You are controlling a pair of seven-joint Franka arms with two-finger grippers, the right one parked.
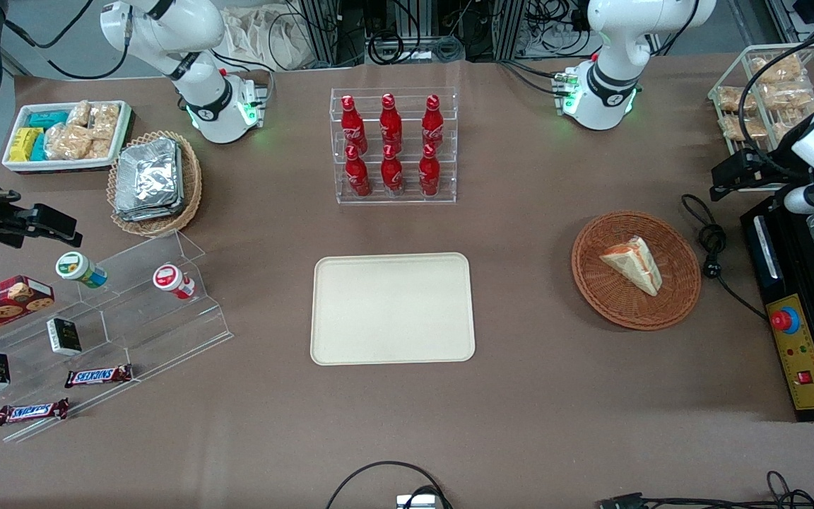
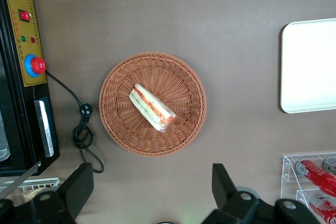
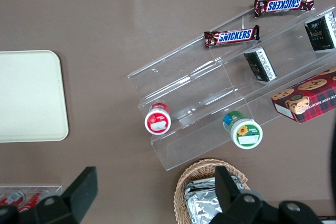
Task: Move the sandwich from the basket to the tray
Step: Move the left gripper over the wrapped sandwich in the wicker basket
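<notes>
While jaws [image 2: 149, 192] hang spread, seemingly high, sandwich [image 2: 151, 107] lies in basket [image 2: 121, 124] below.

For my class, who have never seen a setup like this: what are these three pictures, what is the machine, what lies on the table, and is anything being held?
Two white robot arms stand at a brown table. One picture looks down from the front; the other two come from cameras on the arms' wrists. The working arm's gripper hangs open high above the basket, holding nothing. In that round wicker basket lies a wrapped sandwich. The cream tray, bare, sits mid-table, toward the parked arm from the basket. A rack of red bottles stands farther from the front camera than the tray.
</notes>
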